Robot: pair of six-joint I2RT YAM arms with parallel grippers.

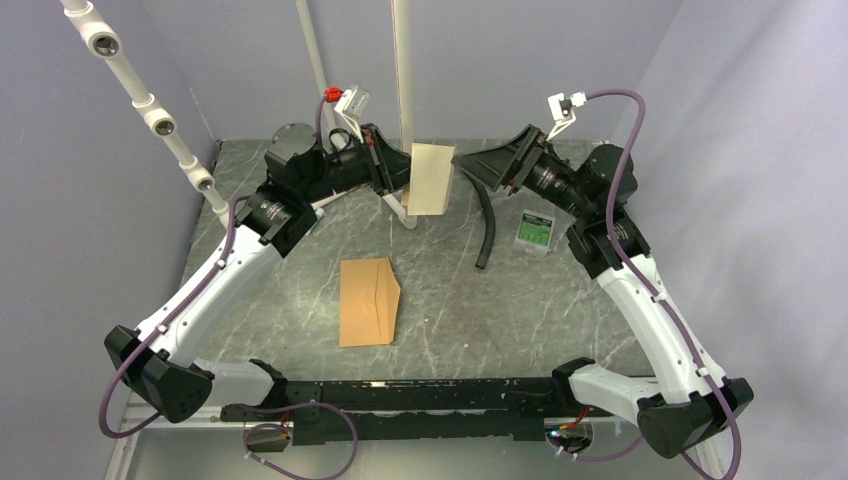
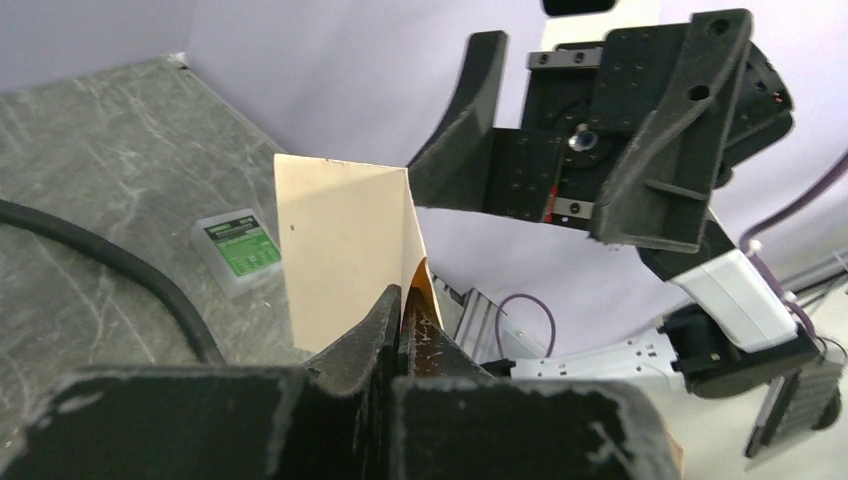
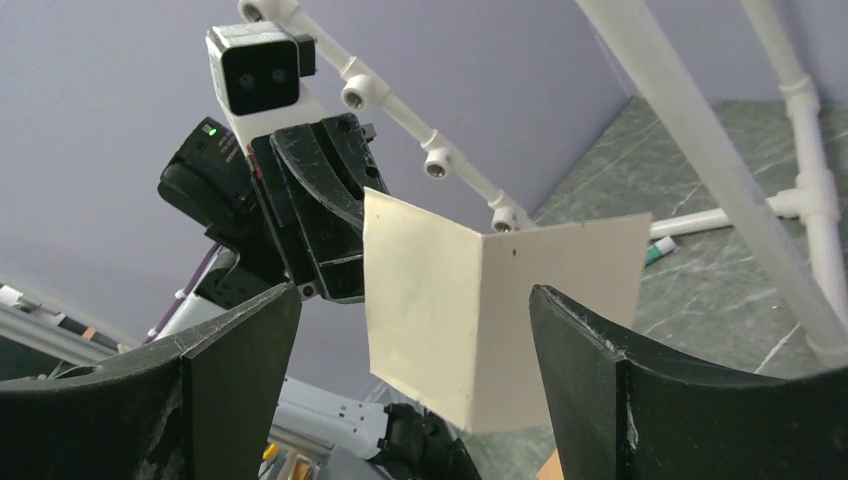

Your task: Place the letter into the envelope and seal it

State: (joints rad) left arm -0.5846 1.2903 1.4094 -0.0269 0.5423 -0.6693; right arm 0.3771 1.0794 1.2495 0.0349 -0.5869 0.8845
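Observation:
The letter (image 1: 430, 178) is a pale peach sheet held upright in the air at the back centre, bent along a vertical crease. My left gripper (image 1: 393, 182) is shut on the edge of the letter (image 2: 340, 250), its fingers (image 2: 380, 320) pinched tight on the paper. My right gripper (image 1: 468, 166) faces it from the right, open wide. In the right wrist view the letter (image 3: 480, 310) hangs ahead of the right gripper (image 3: 412, 292), between the two spread fingers but touching neither. The orange-brown envelope (image 1: 368, 300) lies flat on the table, its pointed flap toward the right.
A black cable (image 1: 485, 230) curves across the table right of centre. A small green-and-white box (image 1: 535, 230) lies under the right arm. A white pipe upright (image 1: 405, 100) stands just behind the letter, with more pipes (image 1: 150, 110) at the back left.

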